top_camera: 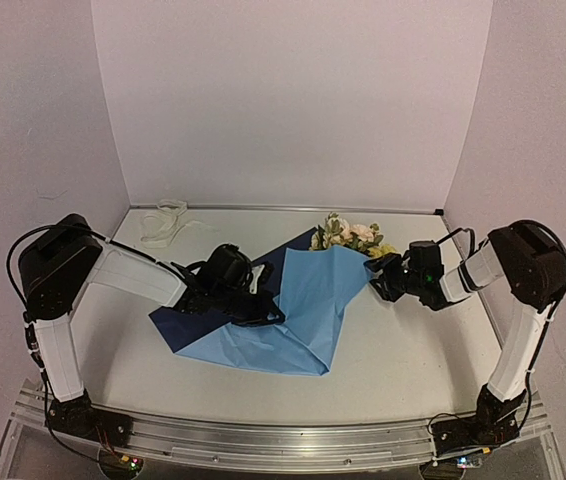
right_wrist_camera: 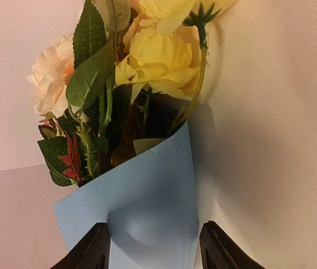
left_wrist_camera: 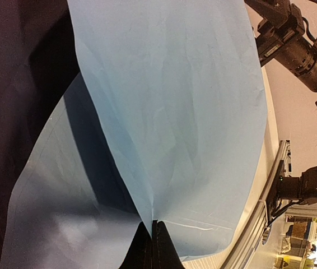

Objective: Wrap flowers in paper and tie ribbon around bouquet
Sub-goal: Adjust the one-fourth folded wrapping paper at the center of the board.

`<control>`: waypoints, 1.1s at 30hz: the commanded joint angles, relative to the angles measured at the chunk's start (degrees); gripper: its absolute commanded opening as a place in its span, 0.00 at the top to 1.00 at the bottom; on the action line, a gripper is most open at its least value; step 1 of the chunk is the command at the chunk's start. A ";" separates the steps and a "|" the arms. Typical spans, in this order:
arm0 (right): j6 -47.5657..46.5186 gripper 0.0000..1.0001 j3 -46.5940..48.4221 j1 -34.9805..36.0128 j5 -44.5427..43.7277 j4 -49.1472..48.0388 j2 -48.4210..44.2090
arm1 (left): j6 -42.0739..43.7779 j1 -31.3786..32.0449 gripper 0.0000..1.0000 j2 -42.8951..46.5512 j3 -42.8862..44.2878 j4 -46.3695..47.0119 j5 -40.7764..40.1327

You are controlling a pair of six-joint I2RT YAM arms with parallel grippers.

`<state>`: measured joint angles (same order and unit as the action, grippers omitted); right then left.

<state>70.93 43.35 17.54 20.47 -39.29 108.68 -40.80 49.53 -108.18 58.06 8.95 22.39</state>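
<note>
We see left gripper (left_wrist_camera: 153,238) clamped shut on creased light-blue paper sheet (top_camera: 308,300) — folded over artificial pink-and-yellow flowers (top_camera: 348,233), blooms out far end. Our right gripper (right_wrist_camera: 155,246) — jaws apart, straddling wrap.

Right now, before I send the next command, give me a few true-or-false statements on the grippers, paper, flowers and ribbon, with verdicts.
1. The left gripper is shut on the paper. True.
2. The ribbon is tied round the bouquet. False: it lies loose at the far left of the table, apart from the paper.
3. The flowers poke out of the paper's far end. True.
4. The right gripper is shut tight. False: its fingers stand apart, either side of the wrapped paper.
</note>
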 commanded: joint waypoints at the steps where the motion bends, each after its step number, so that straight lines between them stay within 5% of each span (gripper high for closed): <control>1: -1.30 0.51 -2.23 0.04 1.08 -3.08 -2.57 | -0.12 -0.60 1.00 -0.38 0.50 0.74 0.54; 11: -1.05 0.71 2.08 0.04 2.72 -2.74 -0.27 | 1.01 -1.12 1.00 -0.39 0.84 0.25 1.58; 17: -2.82 1.00 1.87 -0.18 1.58 0.77 -2.11 | 1.69 -1.82 1.00 -0.64 0.81 -0.71 1.66; 25: -14.82 1.00 1.18 -0.68 -4.71 19.17 -10.42 | 5.61 -4.32 1.00 1.64 -1.63 -1.87 0.67; 33: -18.87 1.00 4.36 -0.58 -3.81 27.18 -11.20 | 9.04 -4.44 1.00 0.78 0.24 -1.77 4.11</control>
<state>56.05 45.12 17.41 18.93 -17.50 98.47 -34.89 45.32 -108.18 57.17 8.43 24.54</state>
